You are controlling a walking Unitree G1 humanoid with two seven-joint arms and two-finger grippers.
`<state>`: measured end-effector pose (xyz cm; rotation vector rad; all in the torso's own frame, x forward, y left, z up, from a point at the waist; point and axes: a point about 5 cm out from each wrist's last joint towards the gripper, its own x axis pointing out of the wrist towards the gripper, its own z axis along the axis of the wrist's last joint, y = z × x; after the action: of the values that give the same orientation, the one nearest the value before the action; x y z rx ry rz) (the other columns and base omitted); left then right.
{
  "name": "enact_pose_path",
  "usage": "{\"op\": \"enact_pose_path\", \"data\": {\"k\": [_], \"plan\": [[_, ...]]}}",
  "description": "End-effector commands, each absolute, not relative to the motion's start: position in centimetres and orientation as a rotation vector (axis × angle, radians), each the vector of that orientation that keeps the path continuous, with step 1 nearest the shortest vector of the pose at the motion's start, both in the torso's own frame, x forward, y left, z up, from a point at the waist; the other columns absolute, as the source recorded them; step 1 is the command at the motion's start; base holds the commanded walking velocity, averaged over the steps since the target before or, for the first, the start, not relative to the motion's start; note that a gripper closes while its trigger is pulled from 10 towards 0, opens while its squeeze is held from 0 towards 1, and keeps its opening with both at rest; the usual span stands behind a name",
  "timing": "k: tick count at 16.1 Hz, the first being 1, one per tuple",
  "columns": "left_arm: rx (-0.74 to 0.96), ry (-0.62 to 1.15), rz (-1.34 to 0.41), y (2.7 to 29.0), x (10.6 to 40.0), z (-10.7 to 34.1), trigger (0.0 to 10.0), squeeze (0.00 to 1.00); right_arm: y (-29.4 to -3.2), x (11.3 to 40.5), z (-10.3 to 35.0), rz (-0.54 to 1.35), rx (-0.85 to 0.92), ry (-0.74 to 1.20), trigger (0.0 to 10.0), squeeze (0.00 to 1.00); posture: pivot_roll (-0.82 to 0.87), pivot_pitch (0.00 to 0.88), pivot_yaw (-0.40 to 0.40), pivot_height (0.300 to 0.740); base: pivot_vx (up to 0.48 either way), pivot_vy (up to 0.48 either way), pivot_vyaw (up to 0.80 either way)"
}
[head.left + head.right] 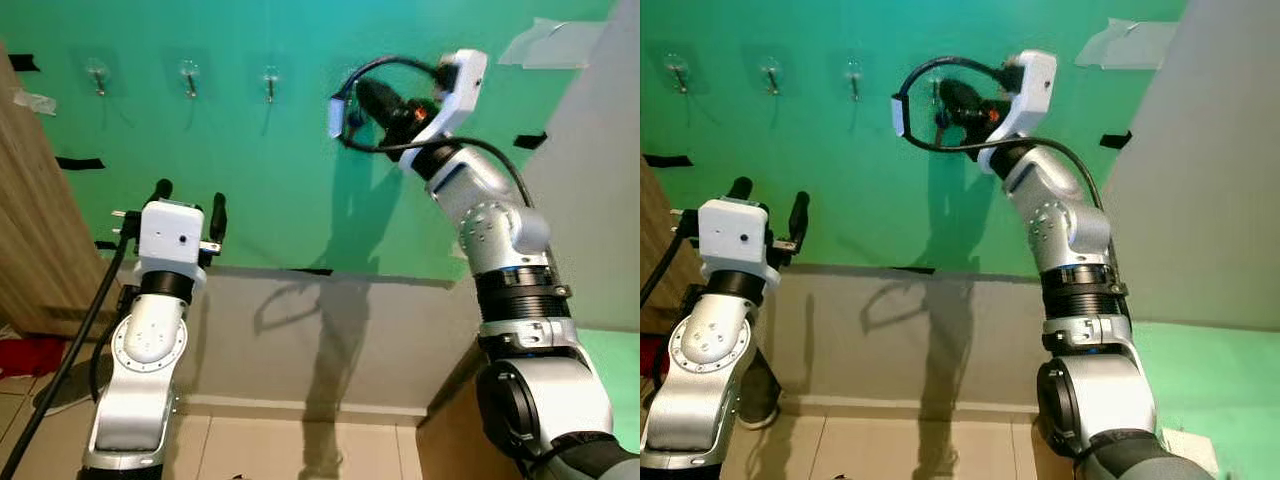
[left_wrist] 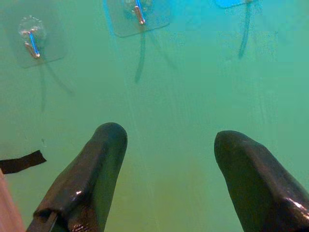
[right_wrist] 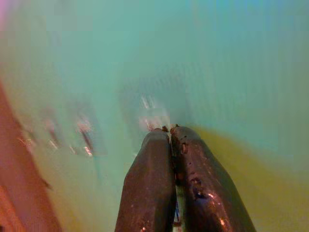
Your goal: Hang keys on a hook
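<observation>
**Entry: keys at the green wall**

My right tool (image 3: pixel 170 129) was raised against the green wall (image 1: pixel 300 200), fingers (image 3: pixel 149 183) pressed together with only a sliver of something between them; whether that was the keys I could not tell. Right wrist view blurred. My left tool (image 2: pixel 169 145) stood lower, fingers wide apart and empty, facing the clear adhesive hooks (image 2: pixel 32 42) in a row on that wall

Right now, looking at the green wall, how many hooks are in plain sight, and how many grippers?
Hooks: 3
Grippers: 2 (left gripper open, right gripper shut)
Total: 5
</observation>
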<state>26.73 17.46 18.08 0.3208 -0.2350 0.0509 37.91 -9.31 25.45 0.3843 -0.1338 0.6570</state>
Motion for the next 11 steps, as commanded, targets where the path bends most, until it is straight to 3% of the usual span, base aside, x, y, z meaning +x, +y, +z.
{"op": "enact_pose_path", "data": {"k": [1, 5, 7, 11], "plan": [[0.330, -0.229, 0.047, 17.4, 26.8, 17.9, 10.0, 0.00, -9.8, 38.3, 23.5, 0.578, 0.350, -0.051, 0.0, 0.00, 0.15, 0.000, -0.045, 0.740, 0.000, 0.000, 0.00], [0.333, -0.229, 0.051, 17.5, 26.8, 17.9, 10.0, 0.00, -9.9, 38.5, 22.6, 0.513, 0.282, -0.028, 0.0, 0.00, 0.15, 0.000, -0.046, 0.740, 0.000, 0.000, 0.00], [0.333, -0.231, 0.051, 17.3, 26.7, 18.0, 10.0, 0.00, -9.9, 37.9, 24.2, 0.550, 0.331, -0.131, 0.0, 0.00, 0.17, 0.000, -0.063, 0.740, 0.000, 0.000, 0.00], [0.301, -0.219, 0.070, 17.5, 26.7, 17.8, 10.0, 0.00, -10.7, 35.7, 21.1, 0.506, 0.165, -0.148, 0.0, 0.00, 0.17, 0.000, -0.077, 0.740, 0.000, 0.000, 0.00]]}}
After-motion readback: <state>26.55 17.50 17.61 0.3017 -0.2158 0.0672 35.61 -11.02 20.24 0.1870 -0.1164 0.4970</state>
